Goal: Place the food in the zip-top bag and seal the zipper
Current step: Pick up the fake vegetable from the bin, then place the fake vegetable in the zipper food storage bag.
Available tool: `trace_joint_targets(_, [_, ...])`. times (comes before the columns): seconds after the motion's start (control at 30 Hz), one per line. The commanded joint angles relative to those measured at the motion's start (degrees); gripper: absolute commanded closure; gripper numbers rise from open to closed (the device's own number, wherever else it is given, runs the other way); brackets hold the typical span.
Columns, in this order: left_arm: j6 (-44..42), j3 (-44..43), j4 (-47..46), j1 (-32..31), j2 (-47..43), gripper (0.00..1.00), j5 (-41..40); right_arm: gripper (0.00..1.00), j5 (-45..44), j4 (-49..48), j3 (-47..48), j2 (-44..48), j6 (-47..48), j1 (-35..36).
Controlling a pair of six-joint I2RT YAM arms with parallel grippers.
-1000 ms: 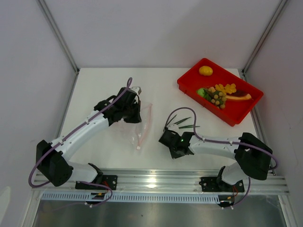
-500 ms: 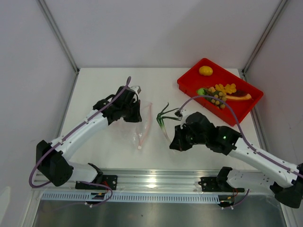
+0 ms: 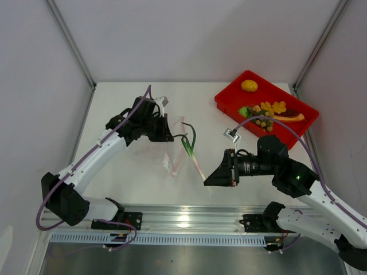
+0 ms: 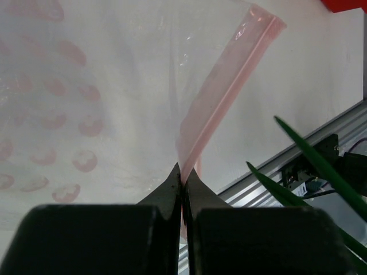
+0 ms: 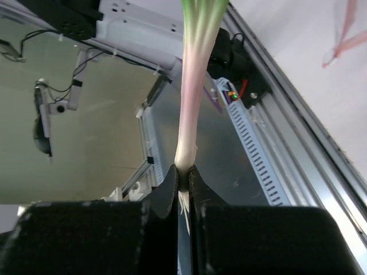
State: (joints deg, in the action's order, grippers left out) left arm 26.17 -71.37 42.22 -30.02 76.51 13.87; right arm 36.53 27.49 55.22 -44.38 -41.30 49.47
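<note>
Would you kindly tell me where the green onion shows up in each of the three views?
Top external: mid-picture, the green onion slanting up-left.
Left wrist: lower right, only its green leaves.
Right wrist: centre, its pale stalk rising from the right fingers to the top edge.
Shared landmark: the pink zipper, just left of the onion from above, centre in the left wrist view, top right in the right wrist view.

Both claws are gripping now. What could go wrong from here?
1. The right claw pinches the green stalk only at its pale end, so the long stalk may pivot or slip.
2. The left claw holds the zip-top bag by one spot on the zipper; the mouth is pulled open, but the leaves may still slide past it.
</note>
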Motion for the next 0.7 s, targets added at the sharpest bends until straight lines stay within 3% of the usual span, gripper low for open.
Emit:
trace_joint_targets(0.0, [-0.9,-2.8,-1.5,1.2,0.1,0.99,4.0,1.00,5.8,-6.6,0.0,0.8,-4.1,-0.3])
trace_joint_targets(0.23, [1.0,-1.0,-5.4,2.6,-0.7,0.99,15.0,1.00,7.0,-14.1,-1.8,2.4,-9.1,-0.3])
trace_joint_targets(0.67, [3.5,3.7,-10.4,6.7,-3.6,0.99,25.2,1.00,7.0,-22.7,-6.2,2.3,-13.5,-0.3])
